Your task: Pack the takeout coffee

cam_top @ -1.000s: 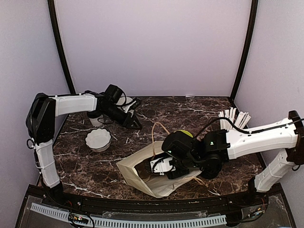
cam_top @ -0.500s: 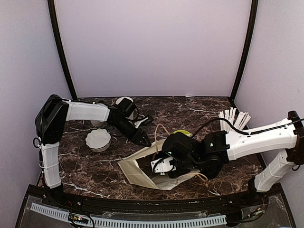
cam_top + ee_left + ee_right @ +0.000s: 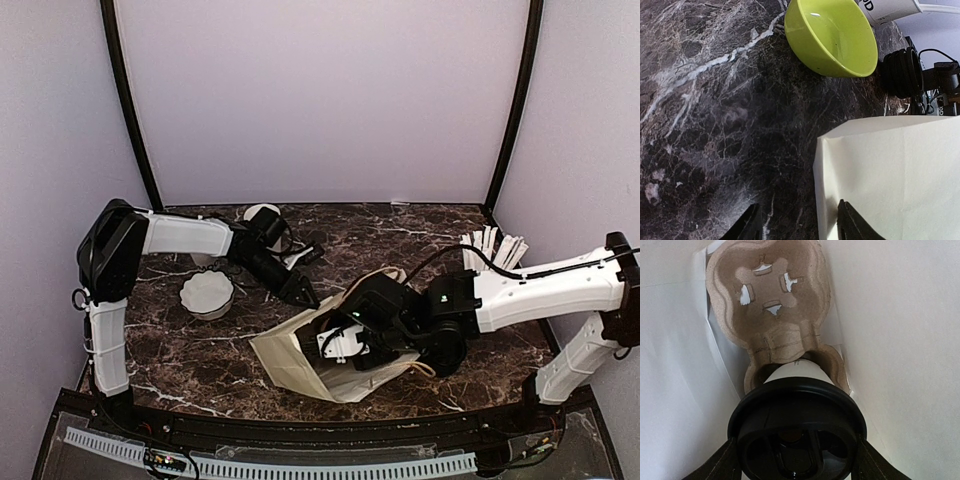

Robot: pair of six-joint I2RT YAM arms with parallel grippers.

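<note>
Right gripper (image 3: 797, 466) is down inside the bag (image 3: 295, 360), same spot as 1 s ago. Its fingers (image 3: 720, 465) press on both sides of the black lid (image 3: 797, 425), so it's clamped on the cup (image 3: 795, 371). The cup lies inside the bag with its base in the near well of the carrier (image 3: 771, 300). The carrier's far well has nothing in it.

Left arm is the one that moved. 1 s ago it was at back-left. By half a second ago it had swung over to the bag's far-left rim, and it has barely shifted since. Left gripper (image 3: 800, 212) is open with nothing held. The bag's paper edge runs up between the two fingers (image 3: 754, 222), and one finger overlaps the paper. Can't tell whether it touches.

Bag changed too: its far rim stands higher than half a second ago. In the top view it now covers the green bowl (image 3: 832, 35), which showed there in both earlier frames. The left wrist view still has the bowl, on the table (image 3: 715, 100) just past the bag.

White bowl (image 3: 207, 293) hasn't moved.
</note>
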